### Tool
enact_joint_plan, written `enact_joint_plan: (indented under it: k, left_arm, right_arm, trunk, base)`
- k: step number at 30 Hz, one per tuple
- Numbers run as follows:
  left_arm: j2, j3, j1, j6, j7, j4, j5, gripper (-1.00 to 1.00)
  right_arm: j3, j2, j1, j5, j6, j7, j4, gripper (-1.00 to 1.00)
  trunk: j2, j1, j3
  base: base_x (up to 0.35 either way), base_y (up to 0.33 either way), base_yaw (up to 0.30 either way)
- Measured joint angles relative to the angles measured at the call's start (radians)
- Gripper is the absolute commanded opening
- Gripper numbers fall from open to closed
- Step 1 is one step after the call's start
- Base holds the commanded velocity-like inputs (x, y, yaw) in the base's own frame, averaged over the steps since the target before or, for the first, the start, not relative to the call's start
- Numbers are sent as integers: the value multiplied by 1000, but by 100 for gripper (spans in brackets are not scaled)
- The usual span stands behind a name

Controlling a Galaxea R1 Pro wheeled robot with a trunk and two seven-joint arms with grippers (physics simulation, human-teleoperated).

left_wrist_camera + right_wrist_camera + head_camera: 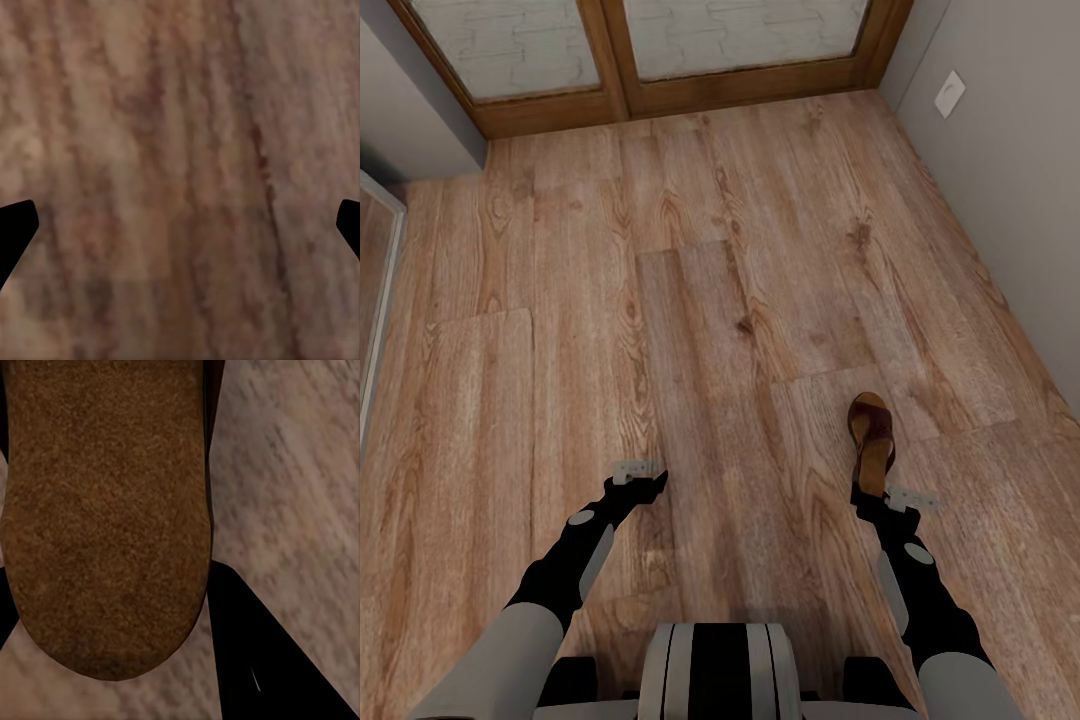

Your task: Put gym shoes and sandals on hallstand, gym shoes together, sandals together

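i'm looking down on the light brown wood-grain plank corridor floor (740,300), with a wood-framed frosted glass door (650,50) at the far end, a mirror edge (375,300) along the left and a grey wall (1010,200) carrying a white switch plate (950,94) on the right. my left gripper (645,480) hovers low, arm bent forward, jaws spread wide over bare planks. my right gripper (870,497) sits at the heel of a small brown open-toe slide sandal (871,430); its tan sole (105,510) lies between the jaws, though i cannot tell if they pinch it. the strap is hard to make out.
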Motion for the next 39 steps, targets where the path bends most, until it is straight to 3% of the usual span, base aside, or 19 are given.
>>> enact_joint_plan:
  k: [12,24,26,29,39]
  left_arm:
    - [0,0,0,0,0,0,0,100]
    - [0,0,0,1,1,0,0,100]
    - [1,1,0,2,2,-1,0,100]
    - [2,2,0,3,2,-1,0,100]
    - [2,1,0,7,2,-1,1,100]
  right_arm:
    - [0,0,0,-1,0,0,0,-100]
    - [3,1,0,-5,7,6,-21,-100]
    - [5,3,0,-1,14,6,-127,-100]
    - [7,6,0,1,35,6,-185,-100]
    - [11,10,0,-1,282,8,-480,-100]
  trunk:
    - [0,0,0]
    - [3,-5,46]
    - [3,-6,54]
    - [4,-8,66]
    - [6,-12,104]
  base:
    - [0,0,0]
    - [0,0,0]
    - [0,0,0]
    - [0,0,0]
    - [0,0,0]
